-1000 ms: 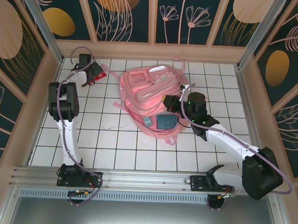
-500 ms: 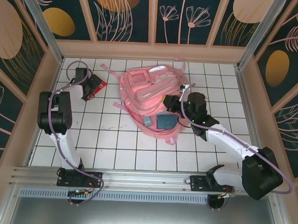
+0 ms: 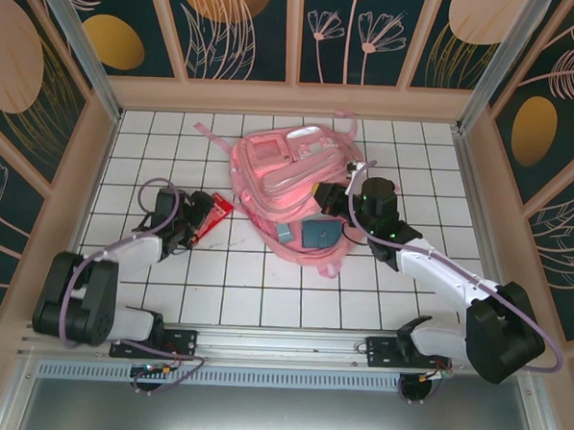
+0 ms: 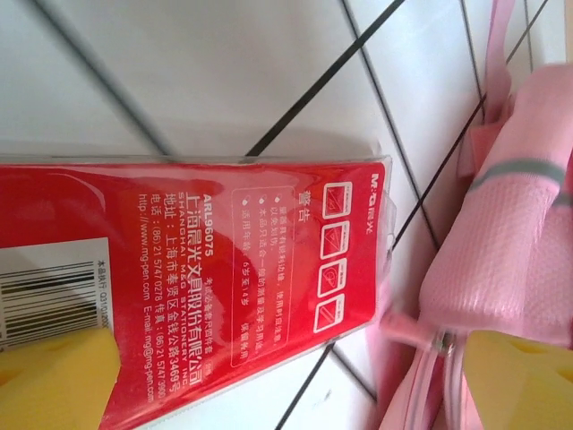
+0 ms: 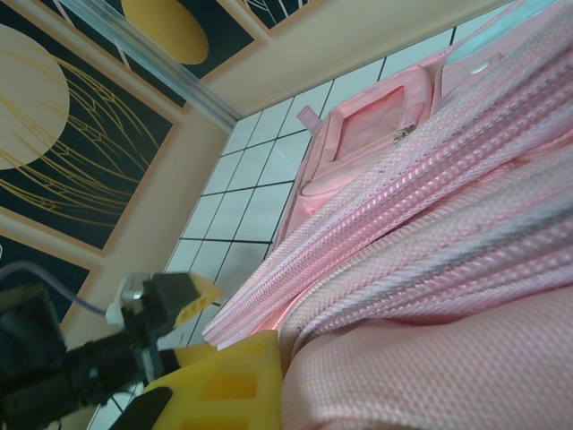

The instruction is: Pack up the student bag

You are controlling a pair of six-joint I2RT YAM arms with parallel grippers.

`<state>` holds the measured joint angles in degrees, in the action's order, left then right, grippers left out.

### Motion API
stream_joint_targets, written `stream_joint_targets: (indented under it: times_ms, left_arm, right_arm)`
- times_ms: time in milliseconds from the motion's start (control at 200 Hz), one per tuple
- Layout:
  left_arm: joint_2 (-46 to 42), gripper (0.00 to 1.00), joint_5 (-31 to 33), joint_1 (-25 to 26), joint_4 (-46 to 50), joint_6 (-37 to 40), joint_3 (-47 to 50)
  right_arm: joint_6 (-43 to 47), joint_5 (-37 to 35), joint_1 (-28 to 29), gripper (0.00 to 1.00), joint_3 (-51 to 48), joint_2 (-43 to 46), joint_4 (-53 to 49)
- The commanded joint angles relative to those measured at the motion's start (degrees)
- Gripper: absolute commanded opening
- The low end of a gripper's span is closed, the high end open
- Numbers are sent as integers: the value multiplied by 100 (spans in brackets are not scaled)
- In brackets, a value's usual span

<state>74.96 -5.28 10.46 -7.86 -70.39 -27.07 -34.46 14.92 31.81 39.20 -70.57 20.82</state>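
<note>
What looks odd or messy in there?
Nothing looks spilled or broken. The student bag lies slumped on the tiles, and a red packet lies outside it by the open left gripper.

The student bag [image 3: 288, 186] is looking like soft pink cloth, woven in little bumpy ribs. A pale grey strip [image 4: 524, 170] on it is looking smoother. The red packet [image 4: 197, 269] is shining like glossy clear plastic over printed paper. The desk [image 3: 255, 281] is showing white tiles, smooth and a bit shiny. The left fingers [image 4: 54, 385] are looking like matt yellow plastic. The rail [image 3: 261, 344] at the near edge is gleaming like bare metal.
</note>
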Motion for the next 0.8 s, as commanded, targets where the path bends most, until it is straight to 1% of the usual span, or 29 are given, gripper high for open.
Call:
stream_joint_targets:
  times_ms: [0,85,120,155,220,305,345,430,586,701,796]
  left_arm:
    - [-614,99,316,61,624,57,134]
    - [-858,98,848,61,1205,772,-192]
    - [-856,98,991,53,1289,1058,-349]
    - [-795,98,1046,51,1285,1358,-481]
    - [-551,99,1172,39,1373,1687,-791]
    - [-51,99,1014,-56,1316,2201,-1252]
    - [214,99,999,-129,1373,2312,-1483]
    - [752,98,705,-321,1203,2591,-1785]
    - [1617,98,679,-557,1212,2831,-2069]
    - [1840,99,511,-577,1104,2852,-1917]
    - [1787,99,167,-571,971,2771,-1657]
  right_arm:
    - [71,160,8,0,-1,-12,614]
    - [47,204,22,0,8,-41,642]
    - [53,205,33,0,12,-36,634]
    - [58,198,40,0,17,-30,633]
    - [74,180,44,0,17,-4,612]
    - [84,153,53,0,17,50,590]
    - [96,143,53,0,17,75,573]
    - [114,120,53,0,17,123,540]
    - [132,87,53,0,0,187,500]
    - [145,64,53,0,-5,201,492]
    - [133,73,53,0,-3,175,502]
